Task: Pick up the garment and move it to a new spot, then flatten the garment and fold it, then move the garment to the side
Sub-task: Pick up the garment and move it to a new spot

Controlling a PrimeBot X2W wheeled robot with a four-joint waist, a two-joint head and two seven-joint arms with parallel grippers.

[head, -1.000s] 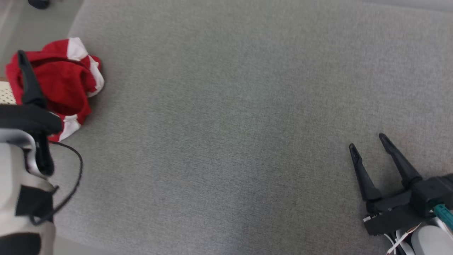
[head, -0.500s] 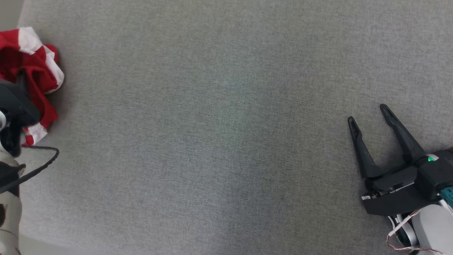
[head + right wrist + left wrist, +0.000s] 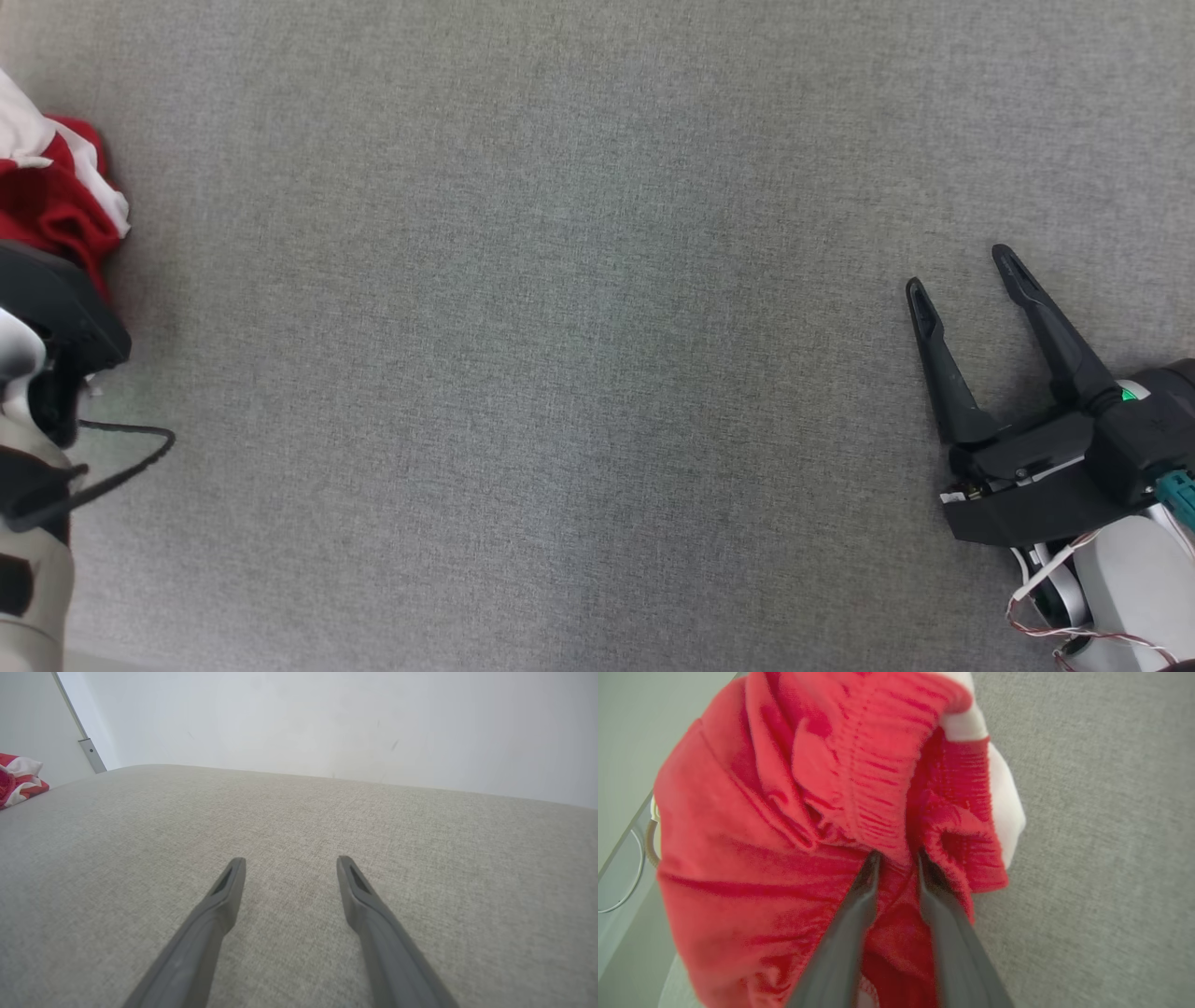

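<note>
Barely begun, by my reading: the crumpled red fleece garment with white trim (image 3: 784,812) sits bunched at the left edge of the grey upholstered surface (image 3: 560,327), not yet relocated, flattened or folded. The left end effector (image 3: 896,858) is narrow, pinching a fold of the garment. The right end effector (image 3: 960,273) gapes wide above the surface's right side, holding nothing.
</note>
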